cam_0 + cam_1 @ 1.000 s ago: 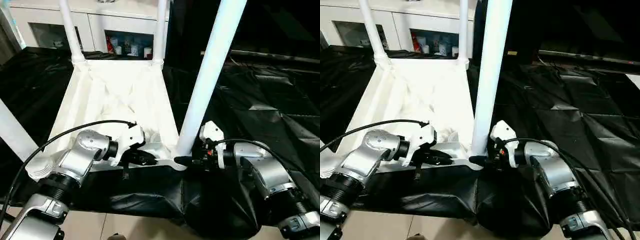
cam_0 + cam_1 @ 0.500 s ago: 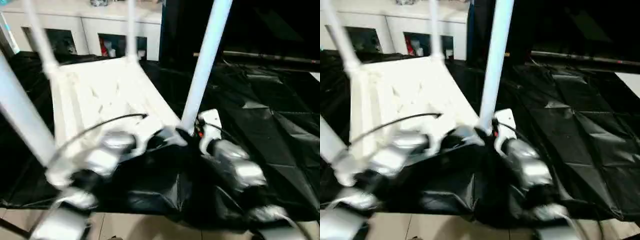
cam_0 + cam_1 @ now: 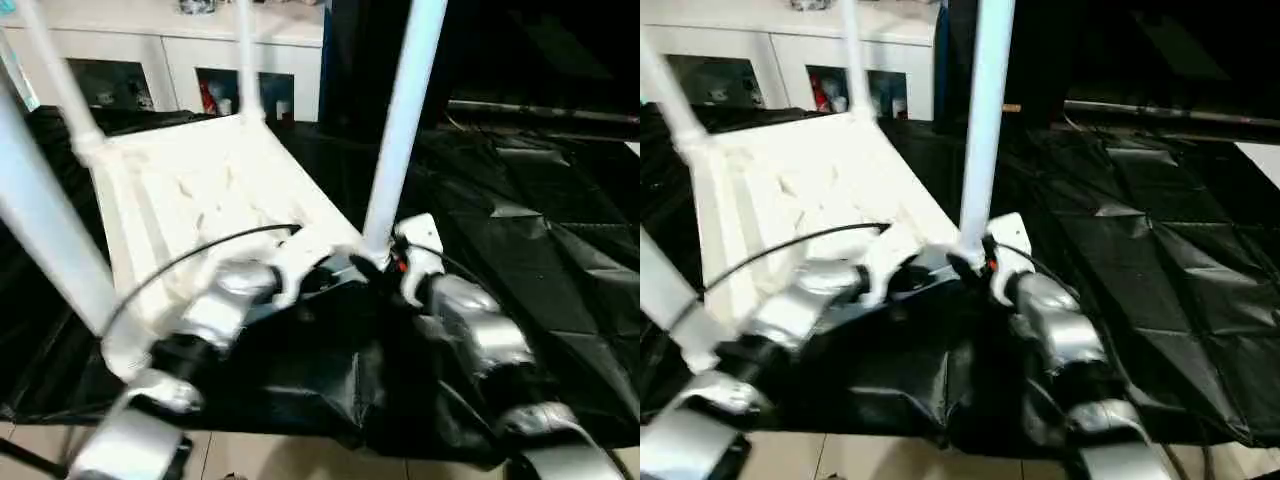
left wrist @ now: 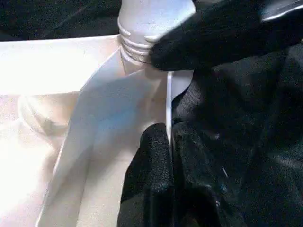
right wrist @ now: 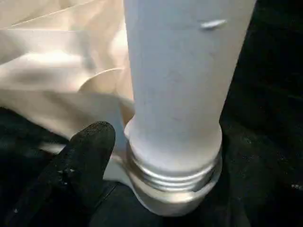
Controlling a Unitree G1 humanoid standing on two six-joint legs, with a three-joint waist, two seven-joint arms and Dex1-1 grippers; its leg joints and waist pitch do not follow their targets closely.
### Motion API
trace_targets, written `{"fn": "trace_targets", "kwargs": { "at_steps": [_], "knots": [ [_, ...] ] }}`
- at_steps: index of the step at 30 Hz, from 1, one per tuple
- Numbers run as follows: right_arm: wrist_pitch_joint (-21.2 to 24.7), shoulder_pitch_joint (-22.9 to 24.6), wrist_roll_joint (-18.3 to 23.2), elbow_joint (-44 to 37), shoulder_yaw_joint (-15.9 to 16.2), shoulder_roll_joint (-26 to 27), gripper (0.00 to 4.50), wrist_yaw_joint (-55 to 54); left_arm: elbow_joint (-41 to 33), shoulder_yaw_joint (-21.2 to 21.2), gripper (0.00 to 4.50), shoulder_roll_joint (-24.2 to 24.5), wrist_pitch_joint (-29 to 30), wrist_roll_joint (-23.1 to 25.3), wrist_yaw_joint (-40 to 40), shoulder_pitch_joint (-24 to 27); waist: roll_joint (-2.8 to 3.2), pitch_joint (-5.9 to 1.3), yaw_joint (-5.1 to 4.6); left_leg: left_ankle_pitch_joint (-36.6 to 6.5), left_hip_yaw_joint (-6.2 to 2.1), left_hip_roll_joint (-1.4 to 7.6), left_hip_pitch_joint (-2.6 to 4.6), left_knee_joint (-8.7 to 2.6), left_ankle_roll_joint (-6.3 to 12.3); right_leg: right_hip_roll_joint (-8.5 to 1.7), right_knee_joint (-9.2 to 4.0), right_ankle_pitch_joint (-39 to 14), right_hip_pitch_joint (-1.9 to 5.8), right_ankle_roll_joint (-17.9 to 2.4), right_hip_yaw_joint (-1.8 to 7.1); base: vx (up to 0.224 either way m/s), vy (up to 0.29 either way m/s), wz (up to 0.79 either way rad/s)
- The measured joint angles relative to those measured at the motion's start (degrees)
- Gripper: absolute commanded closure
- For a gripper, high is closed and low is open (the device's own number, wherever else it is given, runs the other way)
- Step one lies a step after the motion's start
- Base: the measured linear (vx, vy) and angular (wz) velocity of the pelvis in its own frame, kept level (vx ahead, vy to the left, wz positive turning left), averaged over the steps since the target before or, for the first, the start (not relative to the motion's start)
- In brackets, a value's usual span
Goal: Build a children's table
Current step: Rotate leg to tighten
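1. Since a second ago, both arms have swung over and the tabletop now sits turned on the black sheet.
2. Four legs stand up from its corners. The near right leg is the one in hand.
3. The left claw is pinched shut on the thin near edge of the tabletop, just beside that corner.
4. One finger of the right claw is close beside the leg's threaded bottom. That claw is about half open.
5. Some threads still show, so the leg likely needs more turning. Hold the tabletop still and keep the leg straight up.
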Motion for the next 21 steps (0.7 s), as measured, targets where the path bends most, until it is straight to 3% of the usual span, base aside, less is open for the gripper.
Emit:
{"fn": "trace_targets", "kwargs": {
  "at_steps": [4, 10, 16, 17, 21],
  "knots": [
    [0.2, 2.4, 1.1, -5.1, 3.7, -6.0, 0.74, 12.7, -1.9, -0.3, 4.5, 5.0, -2.4, -2.6, -10.0, 1.6, 0.03, 0.06, -0.05, 0.0, -0.01, 0.01, -0.02, 0.0, 0.0, 0.01, -0.01, 0.1, -0.01, -0.2, 0.01, 0.0, 0.0, 0.0],
    [1.1, 3.5, 1.4, -8.8, 6.0, -9.6, 0.74, 21.2, -4.0, -0.6, 4.5, 9.0, -2.1, -5.1, -19.7, 2.7, -0.21, 0.21, 0.22, -0.1, 0.02, 0.01, -0.04, 0.01, 0.05, 0.0, -0.06, 0.0, -0.06, -0.3, 0.01, 0.0, 0.0, 0.0],
    [1.9, 3.6, 2.5, -9.0, 7.1, -9.4, 0.74, 23.1, -5.0, -1.0, 4.5, 9.5, -1.7, -5.7, -22.9, 3.0, -0.24, 0.23, 0.91, -0.1, 0.08, 0.0, -0.06, 0.01, 0.11, -0.02, -0.05, -0.1, -0.14, -0.4, -0.04, 0.0, 0.0, 0.0],
    [2.3, 3.7, 2.7, -9.1, 7.1, -9.3, 0.99, 23.2, -5.1, -1.1, 4.5, 9.6, -1.7, -5.8, -23.1, 3.1, -0.24, 0.23, 0.89, -0.1, 0.08, 0.0, -0.06, 0.01, 0.11, -0.02, -0.05, -0.1, -0.14, -0.4, -0.04, 0.0, 0.0, 0.0],
    [2.9, 4.1, 2.8, -10.0, 7.0, -9.2, 1.12, 23.3, -5.8, -1.0, 4.5, 10.1, -1.6, -6.1, -24.1, 3.7, -0.24, 0.24, 0.87, -0.1, 0.07, 0.01, -0.03, 0.01, 0.11, -0.02, -0.03, -0.1, -0.14, -0.4, -0.04, 0.0, 0.0, 0.0]
  ]
}}
